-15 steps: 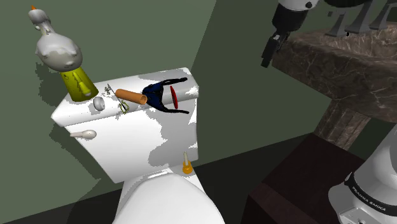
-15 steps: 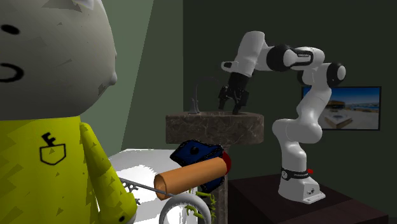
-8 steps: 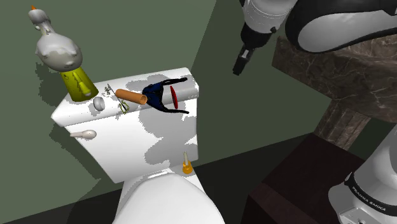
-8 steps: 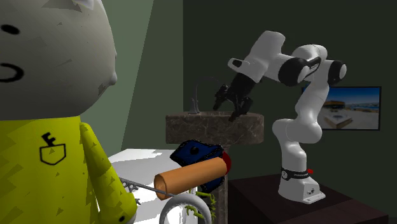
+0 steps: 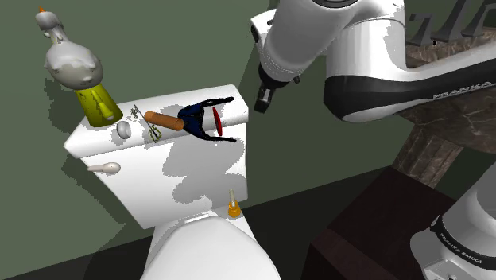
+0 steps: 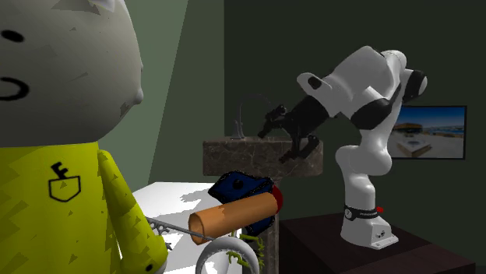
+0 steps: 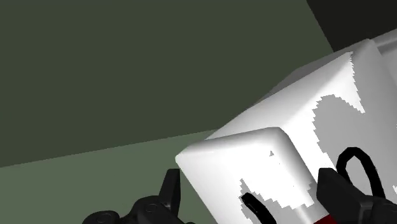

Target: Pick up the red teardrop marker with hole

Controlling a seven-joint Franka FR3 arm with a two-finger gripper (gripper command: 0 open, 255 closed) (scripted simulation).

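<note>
red teardrop marker with hole (image 5: 216, 119) looks stood on edge on the white toilet tank lid (image 5: 99, 137), propped against a dark blue item with black straps (image 5: 193, 119), ahead of and below the claw (image 5: 262, 102). claw spread, empty, tilted toward it, probably lining up on the thin edge.

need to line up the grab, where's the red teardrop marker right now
The red marker sits on the white toilet tank lid, toward the shoulder view's right end, against a dark blue item right of the orange cylinder.
</note>
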